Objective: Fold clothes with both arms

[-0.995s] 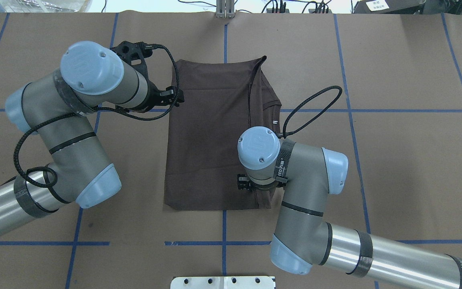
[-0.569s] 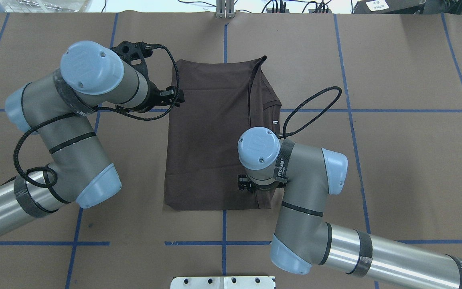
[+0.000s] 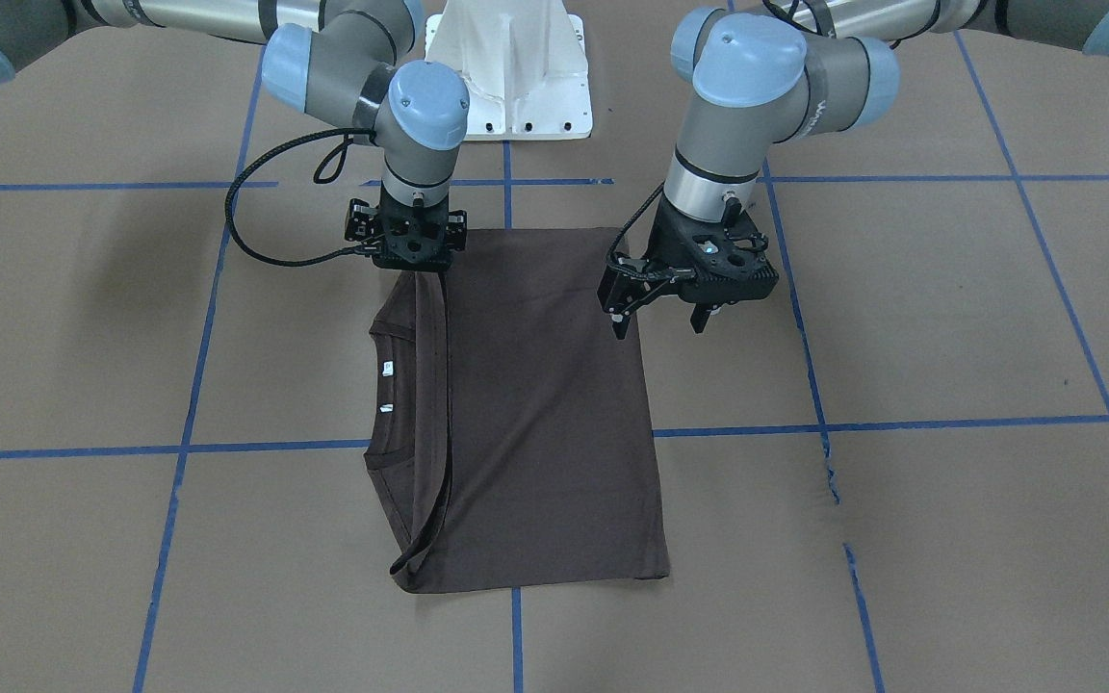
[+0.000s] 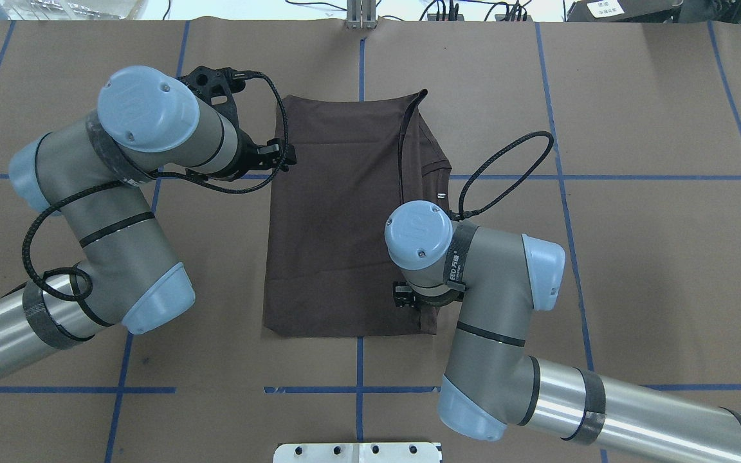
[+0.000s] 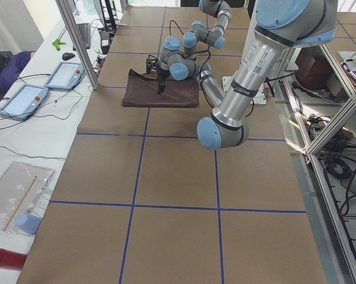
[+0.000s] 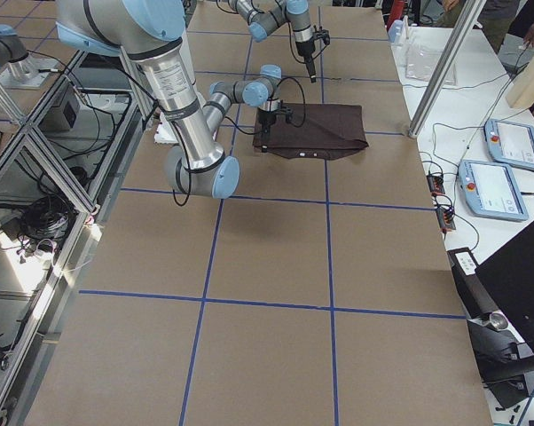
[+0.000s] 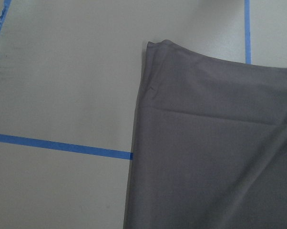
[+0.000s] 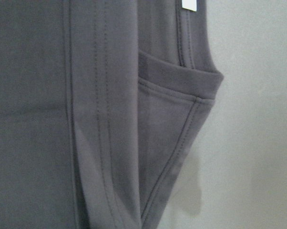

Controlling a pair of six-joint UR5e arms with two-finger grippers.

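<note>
The dark brown T-shirt [image 3: 535, 414] lies folded into a long rectangle on the brown paper table [image 3: 901, 318]. Its collar [image 3: 389, 404] and white tags [image 3: 387, 367] show on the folded side. It also shows in the overhead view [image 4: 332, 218]. My right gripper [image 3: 423, 271] points down at the shirt's corner nearest the robot and is open at the folded hem strip; in the overhead view [image 4: 406, 294] the wrist mostly hides it. My left gripper [image 3: 657, 325] is open and hovers well above the shirt's opposite long edge, holding nothing. The left wrist view shows a shirt corner [image 7: 215, 143].
The white pedestal base [image 3: 511, 67] stands at the robot's side of the table. Blue tape lines [image 3: 901, 422] grid the paper. Tablets [image 5: 21, 100] and cables lie on a side bench beyond a metal post [image 5: 77, 41].
My right arm has shifted a little to the right and toward the robot. The left arm has stayed still.
</note>
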